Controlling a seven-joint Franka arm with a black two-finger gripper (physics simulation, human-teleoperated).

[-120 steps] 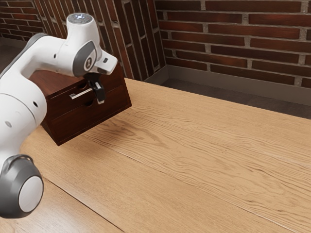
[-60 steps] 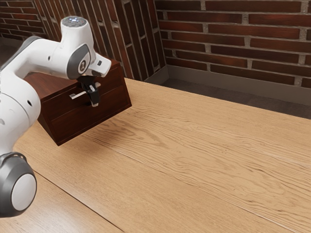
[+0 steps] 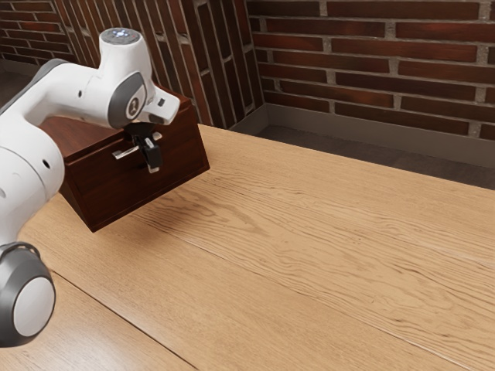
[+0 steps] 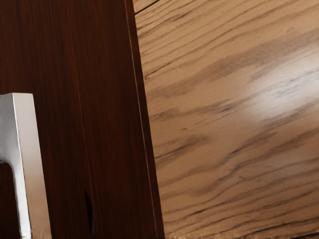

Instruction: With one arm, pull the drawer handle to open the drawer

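At the silver drawer handle (image 3: 126,151), the gripper (image 3: 149,157) hangs down across one end of the bar (whether its fingers pinch the bar or stand spread, I cannot tell). The drawer (image 3: 97,166) looks flush with the dark wooden box (image 3: 147,189), so the reach seems done and the whole pull is left. The arm hides part of the box's top, and the wrist view cuts the handle off.

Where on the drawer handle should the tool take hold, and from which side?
Take the drawer handle on its silver bar, near the middle, coming from the front face of the wooden box. The bar is thin, lies along that face and seems to stand off it, so a pinch across it suits. The tool sits at the bar's end toward the exterior view's right.
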